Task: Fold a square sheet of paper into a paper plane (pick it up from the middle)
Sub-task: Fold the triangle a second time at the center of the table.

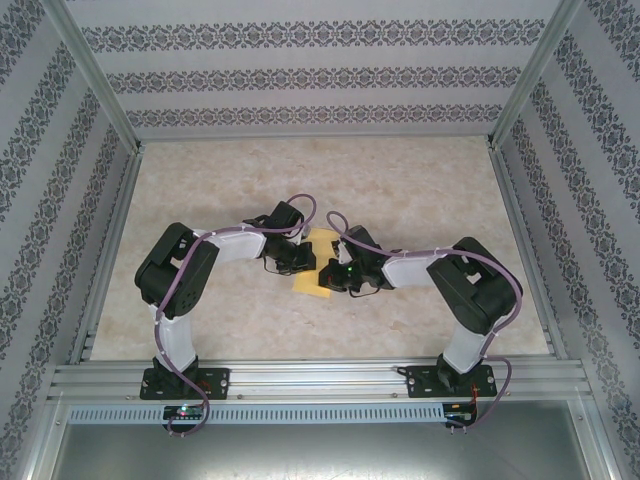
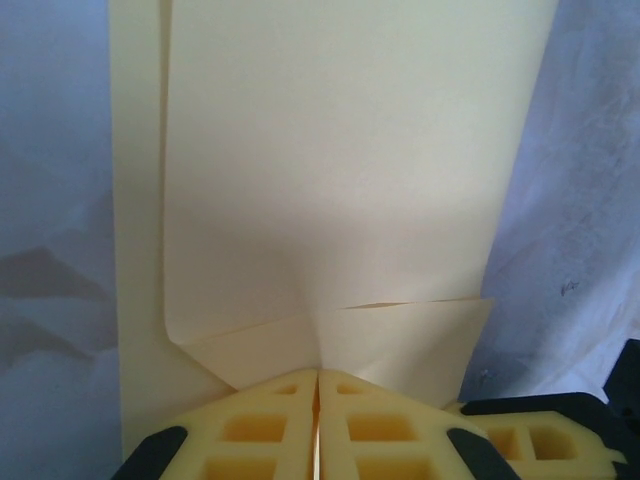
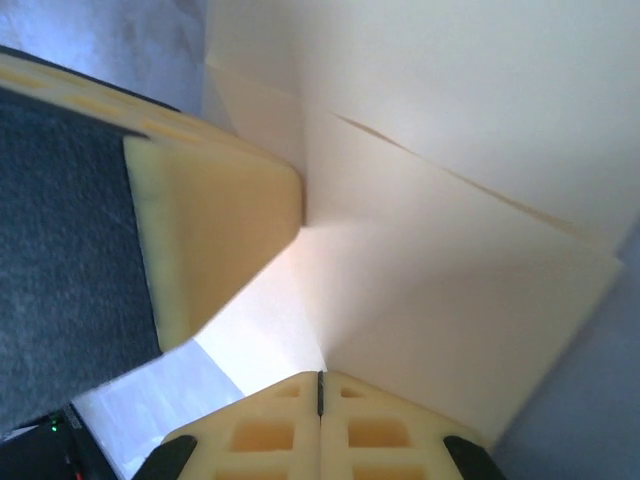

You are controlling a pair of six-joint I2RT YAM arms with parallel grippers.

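The yellow square sheet of paper [image 1: 321, 241] lies under my two grippers at the middle of the table, partly folded with flaps and creases. In the left wrist view the paper [image 2: 340, 180] lies broad ahead, and my left gripper [image 2: 318, 374] is shut on its lower edge where two flaps meet. My right gripper [image 3: 320, 376] is shut on another edge of the paper [image 3: 450, 280]. A finger of the left gripper [image 3: 215, 220] shows pressed to the sheet in the right wrist view. From above, the left gripper [image 1: 308, 262] and right gripper [image 1: 332, 272] nearly touch.
The beige table [image 1: 300, 180] is ringed by patterned walls and aluminium posts. A metal rail [image 1: 320, 380] runs along the near edge with both arm bases on it. Purple cables loop over both arms.
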